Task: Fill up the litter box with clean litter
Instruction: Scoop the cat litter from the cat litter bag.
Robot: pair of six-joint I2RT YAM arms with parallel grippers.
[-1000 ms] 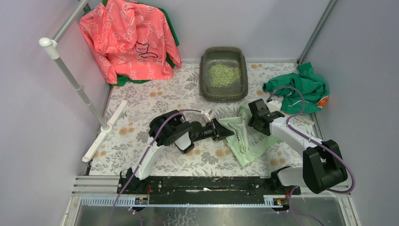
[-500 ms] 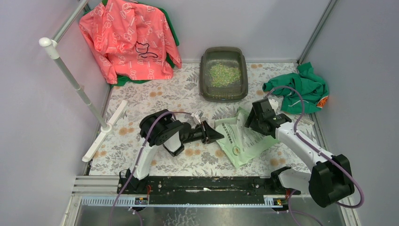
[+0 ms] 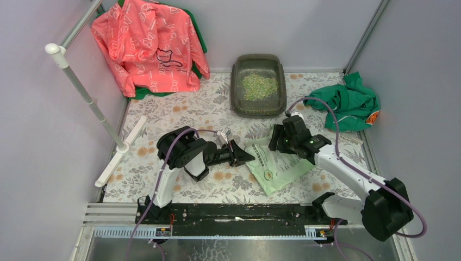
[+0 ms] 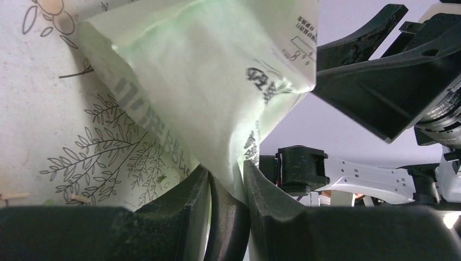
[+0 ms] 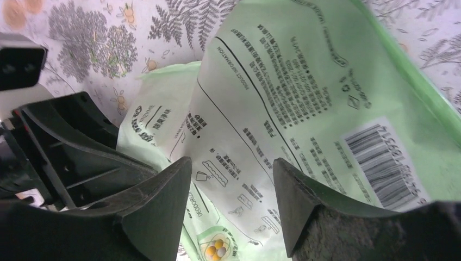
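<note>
left gripper (image 4: 225, 198): fingers pinching a fold of the light green bag (image 4: 206, 81), which rises past the tips
right gripper (image 5: 231, 176): fingers spread, nothing between them, with the bag's printed face just beyond
litter box (image 3: 234, 89): well beyond both grippers' fingertips, on floral table (image 3: 179, 114)
clean litter (image 3: 259, 86): heap inside the box

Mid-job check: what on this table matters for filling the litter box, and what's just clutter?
Job: litter box, clean litter, green litter bag, pinched by left gripper; right gripper open over it.
Lying about: pink jacket, green garment, white rail.
</note>
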